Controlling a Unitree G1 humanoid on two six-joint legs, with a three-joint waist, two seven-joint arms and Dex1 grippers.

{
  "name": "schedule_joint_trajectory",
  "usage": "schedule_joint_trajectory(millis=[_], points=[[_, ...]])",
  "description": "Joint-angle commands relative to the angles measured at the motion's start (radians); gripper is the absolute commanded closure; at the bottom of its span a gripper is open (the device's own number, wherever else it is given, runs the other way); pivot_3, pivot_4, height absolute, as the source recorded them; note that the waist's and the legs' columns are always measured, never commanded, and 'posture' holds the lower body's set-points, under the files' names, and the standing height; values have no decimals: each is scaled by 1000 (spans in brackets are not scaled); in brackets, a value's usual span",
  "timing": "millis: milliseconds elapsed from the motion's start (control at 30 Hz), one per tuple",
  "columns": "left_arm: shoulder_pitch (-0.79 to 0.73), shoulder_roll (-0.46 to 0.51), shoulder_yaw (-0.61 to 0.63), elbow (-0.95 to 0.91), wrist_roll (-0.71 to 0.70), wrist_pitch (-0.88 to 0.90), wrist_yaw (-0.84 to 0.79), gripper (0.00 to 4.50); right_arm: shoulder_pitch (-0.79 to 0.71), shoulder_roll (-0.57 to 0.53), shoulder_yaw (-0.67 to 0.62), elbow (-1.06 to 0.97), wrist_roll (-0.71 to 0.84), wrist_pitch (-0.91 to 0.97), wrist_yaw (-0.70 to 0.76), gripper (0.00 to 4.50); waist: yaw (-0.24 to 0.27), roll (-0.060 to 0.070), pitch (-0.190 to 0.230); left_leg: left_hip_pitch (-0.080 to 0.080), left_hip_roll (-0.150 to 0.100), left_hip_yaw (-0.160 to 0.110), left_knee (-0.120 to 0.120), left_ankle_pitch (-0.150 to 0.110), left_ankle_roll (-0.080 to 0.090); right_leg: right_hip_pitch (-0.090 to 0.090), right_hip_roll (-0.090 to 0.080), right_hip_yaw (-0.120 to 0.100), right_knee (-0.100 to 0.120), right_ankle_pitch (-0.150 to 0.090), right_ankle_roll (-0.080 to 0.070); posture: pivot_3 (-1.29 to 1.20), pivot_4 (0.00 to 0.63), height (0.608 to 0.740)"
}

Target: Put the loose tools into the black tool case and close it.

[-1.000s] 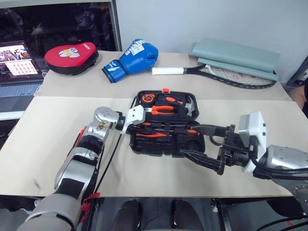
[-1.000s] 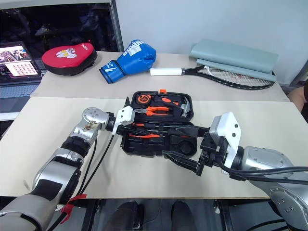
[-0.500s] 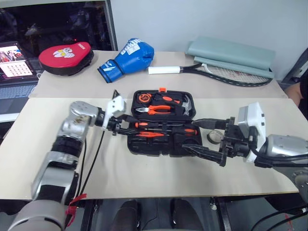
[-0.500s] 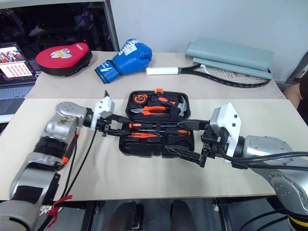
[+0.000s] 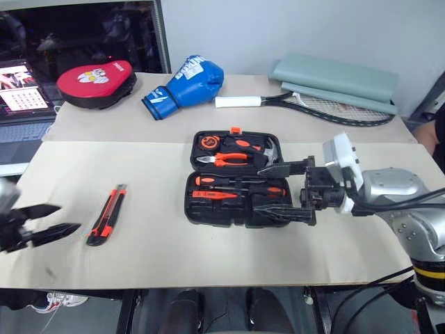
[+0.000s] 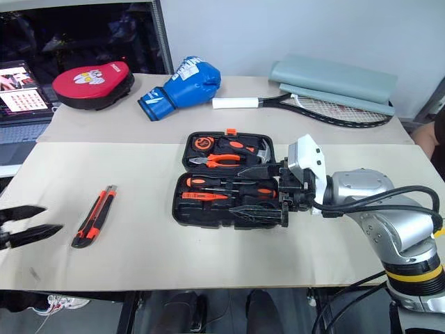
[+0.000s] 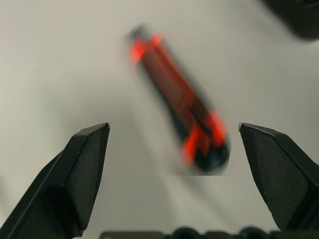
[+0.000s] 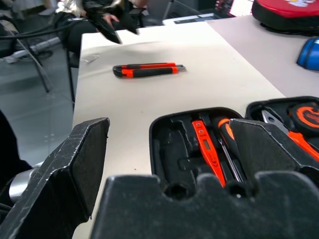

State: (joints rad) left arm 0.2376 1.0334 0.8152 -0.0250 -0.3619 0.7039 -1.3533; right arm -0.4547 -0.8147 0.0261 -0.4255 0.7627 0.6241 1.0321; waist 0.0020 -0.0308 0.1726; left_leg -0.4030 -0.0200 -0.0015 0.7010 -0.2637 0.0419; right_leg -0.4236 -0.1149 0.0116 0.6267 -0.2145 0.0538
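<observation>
The black tool case (image 5: 197, 207) lies open in the middle of the table. Its near half holds two black-and-orange screwdrivers (image 5: 240, 183) and a slim orange tester pen (image 5: 211, 195). The orange-black utility knife (image 5: 108, 214) lies loose on the table, well to the left of the case, also blurred in the left wrist view (image 7: 179, 104). My left gripper (image 5: 69, 216) is open and empty at the table's far left, just left of the knife. My right gripper (image 5: 257, 190) is open and empty, pointing left over the case's right part.
The far half of the case holds orange-handled pliers (image 5: 226, 159), a hammer (image 5: 268, 149) and a tape measure (image 5: 211, 142). On the back table lie a red pad (image 5: 95, 82), a blue boxing glove (image 5: 184, 85), a racket (image 5: 313, 104) and a grey folded mat (image 5: 337, 78).
My left arm has swung from the case's left edge out to the far left, and its gripper opened. The utility knife, covered by the arm before, now shows. My right gripper edged further over the case.
</observation>
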Motion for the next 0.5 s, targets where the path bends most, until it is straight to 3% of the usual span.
schedule_joint_trajectory(millis=[33,200,333,500], points=[[21,34,5,-141,-53,85,24,40,-29,11,1,3,-23,-35,35,0,9,0,0,0,0,0,0,0,0,0,-1,0,0,0,0,0,150,737],[-48,127,-137,-250,-85,297,131,40,-49,33,11,4,-41,-31,49,0,8,0,0,1,0,0,-4,1,-2,0,-1,1,0,1,-2,0,150,737],[-304,186,-408,-225,-71,556,330,40,-30,55,14,-30,-43,-22,24,0,7,0,0,1,0,0,-8,3,-5,0,3,1,2,1,-4,0,150,737],[-517,188,-622,-156,-86,696,408,40,6,74,11,-71,-43,-12,-16,0,-10,0,0,-1,0,1,-8,3,-5,-2,6,1,4,1,-5,0,150,737]])
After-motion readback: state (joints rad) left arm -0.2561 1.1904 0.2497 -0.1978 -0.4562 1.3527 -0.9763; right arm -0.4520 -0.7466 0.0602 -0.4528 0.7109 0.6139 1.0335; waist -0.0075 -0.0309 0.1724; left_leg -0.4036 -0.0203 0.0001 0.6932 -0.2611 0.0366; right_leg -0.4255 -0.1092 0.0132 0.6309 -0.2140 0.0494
